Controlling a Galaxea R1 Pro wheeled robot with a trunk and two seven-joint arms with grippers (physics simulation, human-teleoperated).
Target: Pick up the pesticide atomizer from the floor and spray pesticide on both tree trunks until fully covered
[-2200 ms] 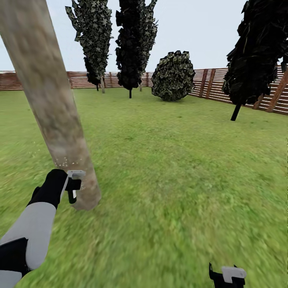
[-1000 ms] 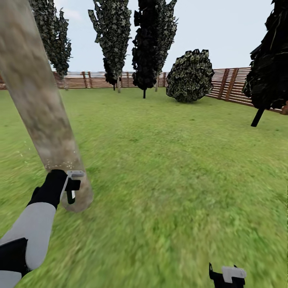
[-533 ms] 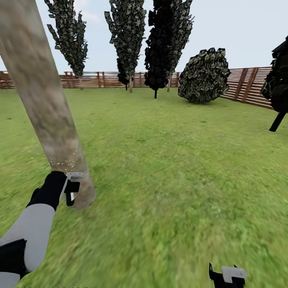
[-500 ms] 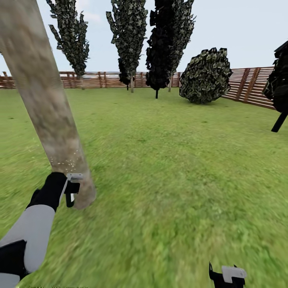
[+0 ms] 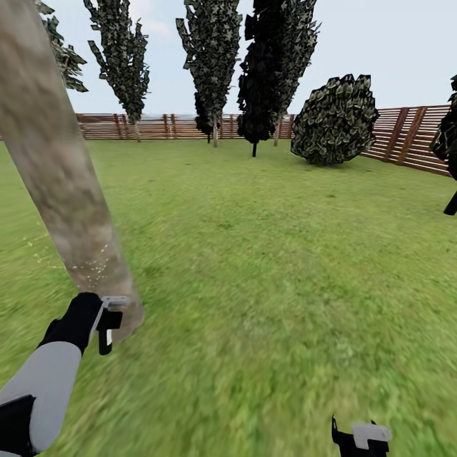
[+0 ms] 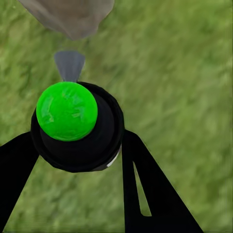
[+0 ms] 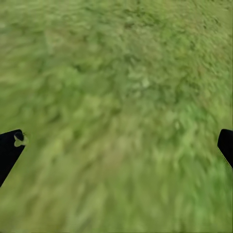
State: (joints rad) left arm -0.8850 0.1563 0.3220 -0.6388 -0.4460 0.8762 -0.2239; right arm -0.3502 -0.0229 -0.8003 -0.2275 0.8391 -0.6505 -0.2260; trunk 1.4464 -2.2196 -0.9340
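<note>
Two black fingers (image 6: 14, 170) of the left gripper (image 5: 105, 324) clamped the atomizer (image 6: 77, 126) — green cap on a black body, grey nozzle aimed at the base of the tree trunk (image 5: 60, 184). Pale specks dotted the trunk low down, just above the gripper. Trunk stood on the lawn (image 5: 285, 266), close on the left. Right gripper (image 7: 116, 145) hung over grass, fingers spread wide, nothing between them. Fence (image 5: 158, 125), dark trees and a round shrub (image 5: 335, 120) sat far back.

mottled matt tree trunk (image 5: 60, 184), slatted wooden fence (image 5: 406, 136)
</note>
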